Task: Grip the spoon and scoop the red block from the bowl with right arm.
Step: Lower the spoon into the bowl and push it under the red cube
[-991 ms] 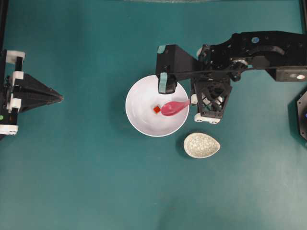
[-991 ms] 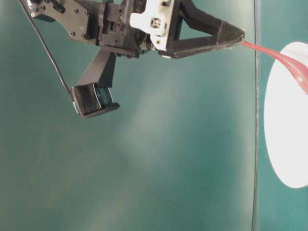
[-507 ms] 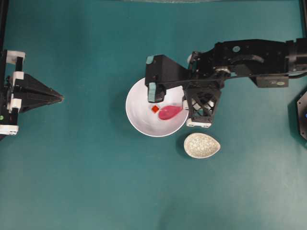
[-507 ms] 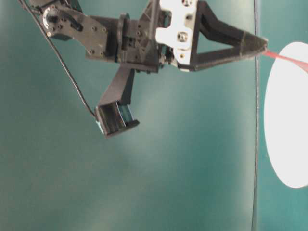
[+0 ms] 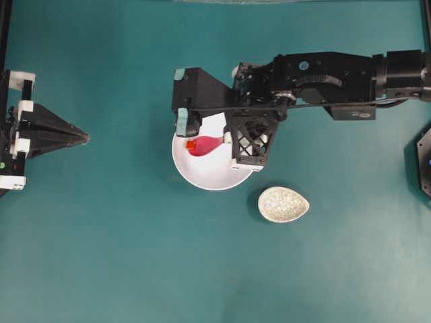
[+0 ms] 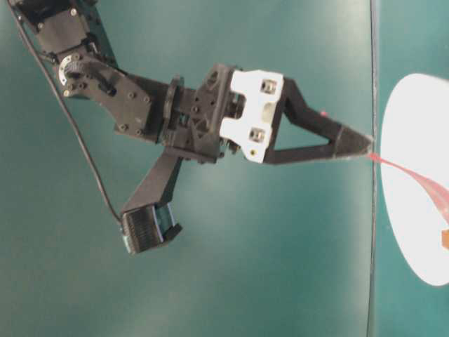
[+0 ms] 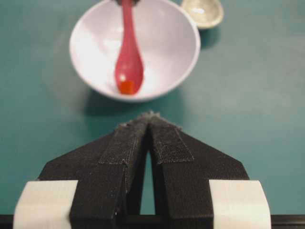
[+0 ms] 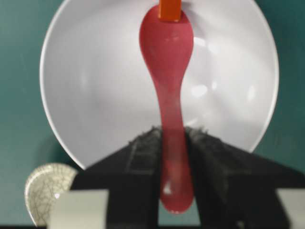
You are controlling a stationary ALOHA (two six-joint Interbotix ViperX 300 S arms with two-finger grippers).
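Observation:
The white bowl [image 5: 210, 179] sits mid-table. My right gripper [image 5: 230, 140] is over it, shut on the handle of the pink-red spoon [image 5: 206, 146]. The scoop lies low in the bowl's left part. The tiny orange-red block [image 5: 191, 144] sits at the scoop's tip, by the bowl's left wall. In the right wrist view the spoon [image 8: 167, 57] runs straight out from the gripper [image 8: 172, 131] to the block [image 8: 170, 9] in the bowl [image 8: 86, 71]. My left gripper [image 5: 86, 137] is shut and empty at the far left; its wrist view shows the gripper [image 7: 150, 116], bowl [image 7: 167, 38], spoon [image 7: 128, 57] and block [image 7: 127, 87].
A speckled egg-shaped spoon rest [image 5: 283, 204] lies just right of and below the bowl, also in the right wrist view [image 8: 47, 191]. The right arm's links [image 5: 323, 67] stretch across the upper right. Teal table all around.
My right arm has moved left across the bowl with the spoon. The scoop and the red block have gone from the bowl's middle to its left side.

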